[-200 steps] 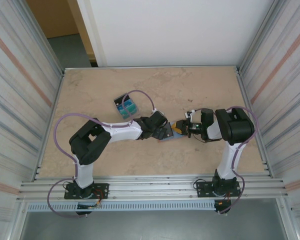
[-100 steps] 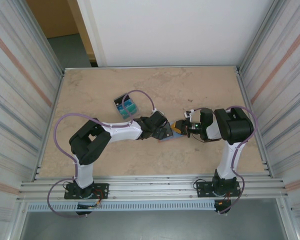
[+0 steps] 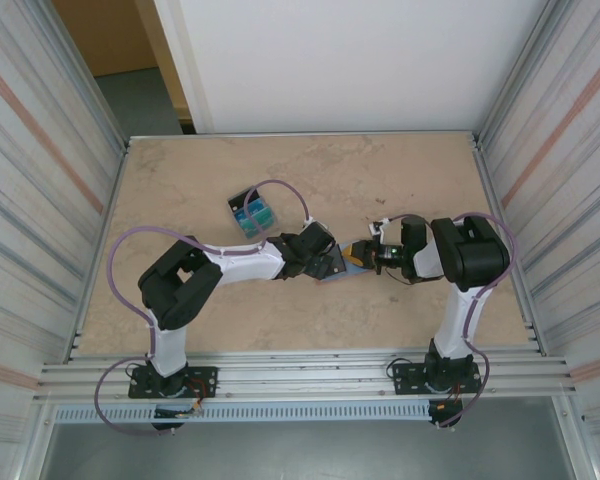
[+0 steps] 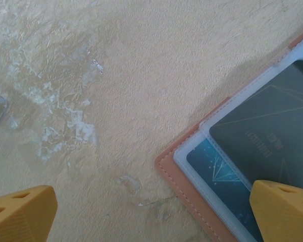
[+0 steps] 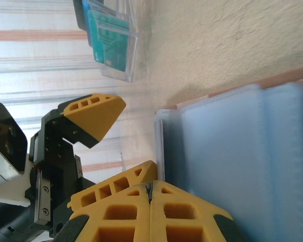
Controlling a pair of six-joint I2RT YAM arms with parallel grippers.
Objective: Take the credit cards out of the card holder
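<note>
The salmon-pink card holder (image 4: 167,170) (image 3: 344,276) lies open on the table between the two grippers. Its clear pockets hold credit cards, a teal-blue one (image 4: 217,174) and a black one (image 4: 267,126). My left gripper (image 4: 151,217) is open wide, one fingertip (image 4: 283,212) over the holder's pocket side, the other (image 4: 20,212) over bare table. My right gripper (image 5: 151,185) is shut, its tips against the edge of the blue-grey pocket leaf (image 5: 232,151). A thin dark sliver shows at the seam; whether anything is pinched is unclear.
A clear plastic box (image 3: 252,214) with teal and blue cards stands behind the left gripper, also seen past the holder (image 5: 111,45). The left gripper's yellow fingers (image 5: 93,116) stand close in front of the right gripper. Striped and white walls enclose the table.
The right gripper's jaws have closed the last small gap. Both arms and the card holder have stayed almost where they were.
</note>
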